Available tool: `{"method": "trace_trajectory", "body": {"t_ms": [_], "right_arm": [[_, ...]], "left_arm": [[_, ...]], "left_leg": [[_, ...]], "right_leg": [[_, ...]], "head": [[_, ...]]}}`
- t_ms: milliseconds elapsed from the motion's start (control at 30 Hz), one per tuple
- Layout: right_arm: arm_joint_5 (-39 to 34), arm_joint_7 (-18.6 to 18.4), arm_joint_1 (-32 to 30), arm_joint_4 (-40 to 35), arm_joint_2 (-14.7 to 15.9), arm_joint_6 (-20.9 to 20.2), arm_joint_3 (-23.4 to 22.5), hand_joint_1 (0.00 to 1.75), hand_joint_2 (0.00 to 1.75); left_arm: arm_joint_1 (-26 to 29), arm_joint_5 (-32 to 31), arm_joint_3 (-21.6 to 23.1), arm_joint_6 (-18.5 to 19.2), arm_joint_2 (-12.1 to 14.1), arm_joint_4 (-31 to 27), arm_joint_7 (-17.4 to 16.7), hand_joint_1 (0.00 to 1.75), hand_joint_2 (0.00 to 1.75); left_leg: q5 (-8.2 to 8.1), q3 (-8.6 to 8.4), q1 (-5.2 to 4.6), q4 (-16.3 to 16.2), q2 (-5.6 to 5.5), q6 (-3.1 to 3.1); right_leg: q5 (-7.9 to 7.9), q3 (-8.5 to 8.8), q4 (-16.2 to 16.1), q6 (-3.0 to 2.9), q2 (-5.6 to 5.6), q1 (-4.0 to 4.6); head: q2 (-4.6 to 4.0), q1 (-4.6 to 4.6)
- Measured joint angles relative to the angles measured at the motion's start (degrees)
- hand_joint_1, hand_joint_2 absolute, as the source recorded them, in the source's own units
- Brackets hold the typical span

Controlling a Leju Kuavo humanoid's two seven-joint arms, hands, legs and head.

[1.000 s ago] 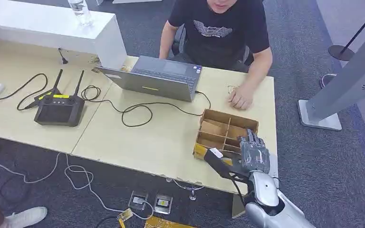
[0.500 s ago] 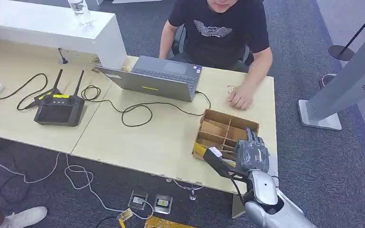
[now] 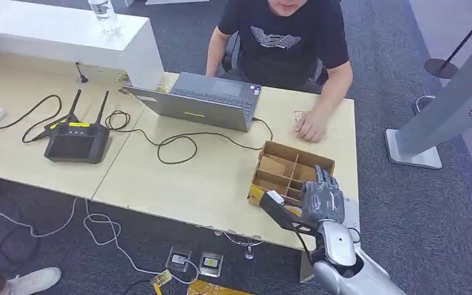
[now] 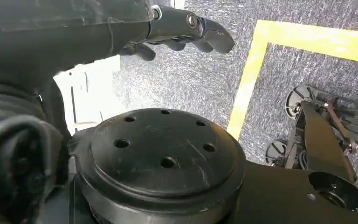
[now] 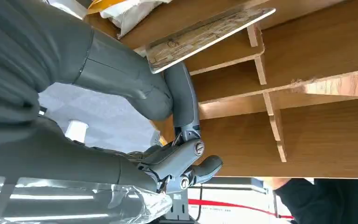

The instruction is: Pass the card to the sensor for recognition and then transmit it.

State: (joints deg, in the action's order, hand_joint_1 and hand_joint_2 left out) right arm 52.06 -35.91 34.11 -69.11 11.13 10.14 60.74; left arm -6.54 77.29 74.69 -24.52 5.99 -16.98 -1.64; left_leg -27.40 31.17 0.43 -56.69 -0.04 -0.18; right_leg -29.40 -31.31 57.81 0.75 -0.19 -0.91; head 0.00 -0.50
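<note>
While the right robot hand (image 3: 323, 200) hangs over the near right part of the cardboard box (image 3: 291, 172), its thumb and fingers (image 5: 186, 116) pinch a thin brown card (image 5: 205, 35) at one end, above the box's dividers. That box sits on the bench (image 3: 178, 178), near its right front edge. A person's hand (image 3: 310, 128) rests on the bench just beyond the box, beside a grey laptop (image 3: 203, 101). By the robot's body, above the carpet, the left robot hand (image 4: 177, 32) holds nothing, fingers nearly straight.
</note>
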Motion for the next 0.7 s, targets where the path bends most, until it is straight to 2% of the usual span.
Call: {"method": "trace_trajectory", "body": {"t_ms": [33, 67, 100, 433, 700], "right_arm": [[0.0, 0.0, 0.0, 0.1, 0.0, 0.0, 0.0, 1.75, 1.75], [0.1, 0.0, 0.0, 0.1, 0.0, 0.0, 0.0, 0.56, 1.75], [0.2, 0.0, 0.0, 0.2, 0.0, 0.1, 0.0, 0.0, 1.75], [8.3, -0.2, 1.3, 0.3, 0.4, 5.8, -0.4, 0.0, 1.75], [11.3, -0.2, 3.8, -0.1, 1.9, 6.2, -1.5, 0.0, 1.75]], "left_arm": [[0.0, 0.0, 0.0, 0.0, 0.0, 0.0, 0.0, 0.0, 0.0], [0.0, 0.0, 0.0, 0.0, 0.0, 0.0, 0.0, 0.0, 0.0], [0.0, 0.0, 0.0, 0.0, 0.0, 0.0, 0.0, 0.0, 0.0], [0.0, -0.3, 0.0, -0.2, 0.0, 0.0, 0.0, 0.0, 0.0], [0.0, -0.5, 0.0, -0.2, 0.0, 0.0, 0.1, 0.0, 0.0]], "left_leg": [[0.0, 0.0, 0.0, 0.0, 0.0, 0.0], [0.0, 0.0, 0.0, 0.0, 0.0, 0.0], [0.0, 0.0, 0.0, 0.0, 0.0, 0.0], [0.0, -0.01, 0.0, 0.0, 0.01, 0.0], [0.0, -0.01, -0.01, 0.0, 0.01, 0.0]], "right_leg": [[0.0, 0.0, 0.0, 0.0, 0.0, 0.0], [0.0, 0.0, 0.0, 0.0, 0.0, 0.0], [0.0, 0.0, 0.0, 0.0, 0.0, 0.0], [0.0, -0.01, 0.0, 0.0, 0.01, 0.0], [0.0, -0.01, 0.0, 0.0, 0.01, -0.01]], "head": [[0.0, 0.0], [0.0, 0.0], [0.0, 0.0], [0.0, 0.0], [0.0, 0.0]]}}
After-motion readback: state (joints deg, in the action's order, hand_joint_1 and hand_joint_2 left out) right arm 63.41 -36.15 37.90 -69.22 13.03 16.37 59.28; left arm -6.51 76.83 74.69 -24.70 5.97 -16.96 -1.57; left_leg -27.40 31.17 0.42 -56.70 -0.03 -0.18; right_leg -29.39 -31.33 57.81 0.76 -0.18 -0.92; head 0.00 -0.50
